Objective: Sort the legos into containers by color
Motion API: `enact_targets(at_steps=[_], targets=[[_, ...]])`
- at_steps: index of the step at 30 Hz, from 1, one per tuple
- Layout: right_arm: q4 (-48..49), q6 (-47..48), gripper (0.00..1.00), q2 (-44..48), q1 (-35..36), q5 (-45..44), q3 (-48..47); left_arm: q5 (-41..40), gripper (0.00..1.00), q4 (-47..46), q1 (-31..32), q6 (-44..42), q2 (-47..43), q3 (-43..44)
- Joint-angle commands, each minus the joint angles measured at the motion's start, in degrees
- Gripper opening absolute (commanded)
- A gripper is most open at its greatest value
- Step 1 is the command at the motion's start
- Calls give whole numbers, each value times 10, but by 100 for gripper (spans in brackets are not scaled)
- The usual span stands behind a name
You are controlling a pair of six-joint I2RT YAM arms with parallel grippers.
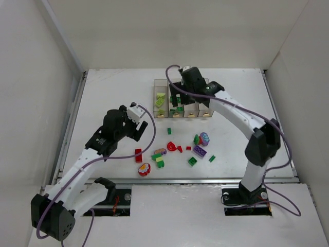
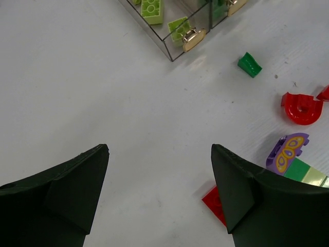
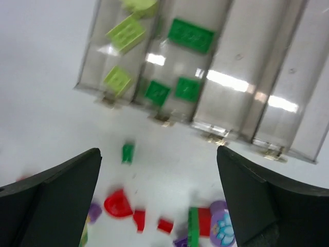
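Observation:
The four joined clear bins [image 1: 192,110] stand at the back centre. In the right wrist view [image 3: 234,77] the leftmost bin holds yellow-green bricks [image 3: 125,32] and the second holds green bricks [image 3: 190,35]; the other two look empty. Loose legos lie in front: a red flat brick [image 1: 138,155], a red arch [image 1: 171,146], a purple butterfly piece [image 1: 160,152], a purple brick [image 1: 200,151] and a small green piece [image 1: 169,130]. My left gripper [image 1: 138,131] is open and empty above the table; the red flat brick [image 2: 215,201] lies beside its right finger. My right gripper [image 1: 178,103] is open and empty over the bins' near ends.
White walls enclose the table on the left, back and right. A red and yellow rounded piece [image 1: 144,169] lies near the front edge. More green pieces [image 1: 192,161] and a purple flower piece [image 1: 204,137] lie right of centre.

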State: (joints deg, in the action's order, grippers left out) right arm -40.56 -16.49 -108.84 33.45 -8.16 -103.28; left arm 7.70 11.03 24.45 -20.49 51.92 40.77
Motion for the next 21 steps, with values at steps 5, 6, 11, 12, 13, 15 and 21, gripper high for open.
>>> enact_targets(at_steps=[5, 6, 11, 12, 13, 15, 21], targets=[[54, 28, 98, 124, 142, 51, 215, -155, 81, -93, -3, 62, -18, -35], [54, 13, 98, 131, 156, 46, 229, -193, 81, -99, -3, 74, -18, -41], [71, -57, 98, 137, 249, 40, 288, -229, 81, -75, -43, 81, -35, -16], [77, -79, 98, 137, 258, 39, 294, -220, 81, -66, -56, 81, -40, -10], [86, -90, 98, 130, 264, 39, 301, -215, 81, -58, -56, 81, -40, -10], [108, -110, 98, 130, 280, 39, 321, -215, 81, -36, -63, 81, -52, 4], [137, -125, 96, 89, 315, 25, 310, -191, 81, 9, -63, 76, -63, 23]])
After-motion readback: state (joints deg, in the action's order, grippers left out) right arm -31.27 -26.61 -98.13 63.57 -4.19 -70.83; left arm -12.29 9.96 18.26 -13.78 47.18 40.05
